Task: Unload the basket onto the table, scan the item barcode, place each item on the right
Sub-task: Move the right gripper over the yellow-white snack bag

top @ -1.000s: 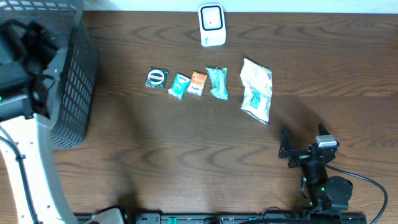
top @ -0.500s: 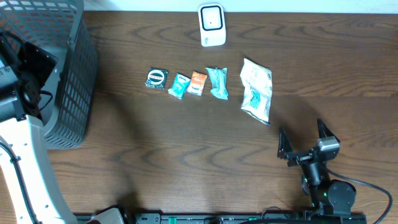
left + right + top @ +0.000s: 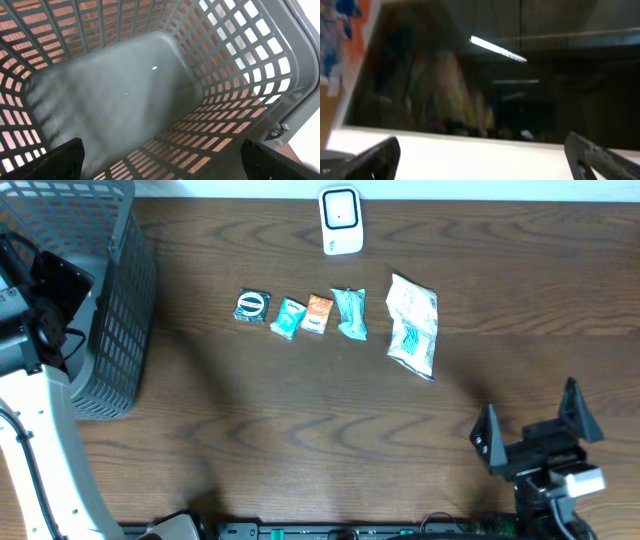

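The right gripper [image 3: 530, 425] sits by the dark wooden table's [image 3: 300, 430] front edge, jaws spread wide, nothing in them. The left gripper [image 3: 162, 162] hangs over the grey plastic mesh basket [image 3: 125, 90], jaws spread too.

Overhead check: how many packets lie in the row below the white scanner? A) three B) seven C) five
C: five lie side by side, a dark packet, teal packet, orange packet, second teal packet and large white bag, below the scanner.
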